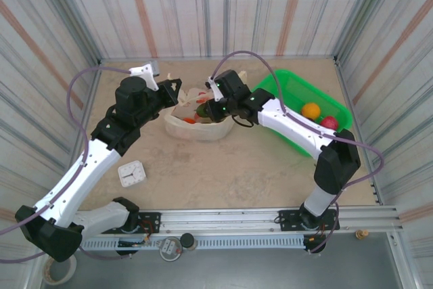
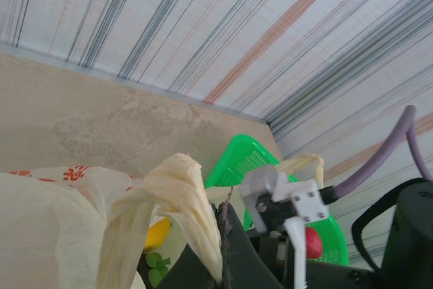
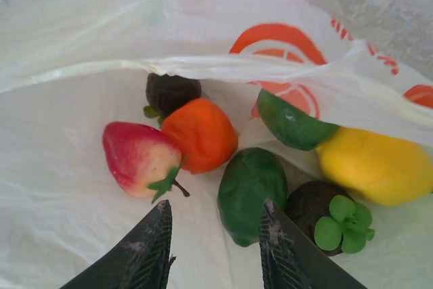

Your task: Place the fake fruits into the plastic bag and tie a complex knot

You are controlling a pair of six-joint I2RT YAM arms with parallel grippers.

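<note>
Striped walls (image 1: 203,5) close in a beige tabletop (image 1: 230,167). At the lower left of the top view, a small white square object (image 1: 132,174) lies on the tabletop beside the left arm. Above it, the left gripper (image 1: 172,91) is closed on a handle of the plastic bag (image 1: 193,128). Its wrist view shows the cream handle (image 2: 179,194) bunched up and pinched between the dark fingers (image 2: 233,252) at the bottom of the frame.

The bag sits in the middle of the tabletop with its mouth open. The right gripper (image 1: 208,109) hangs in that mouth. In its wrist view the right gripper (image 3: 216,211) has its jaws partly apart, with nothing held between them.

Below it the fake fruits (image 3: 203,147) lie inside the bag. From left to right they are:
- a strawberry (image 3: 139,157)
- a dark round fruit (image 3: 172,93)
- an orange-red fruit (image 3: 196,130)
- a dark green fruit (image 3: 247,181)
- a second green fruit (image 3: 294,125), half under the bag's edge
- a dark fruit with green leaves (image 3: 325,211)
- a yellow fruit (image 3: 375,164)

At the right of the top view stands a green basket (image 1: 291,82), holding an orange fruit (image 1: 310,110) and a red fruit (image 1: 329,123).
</note>
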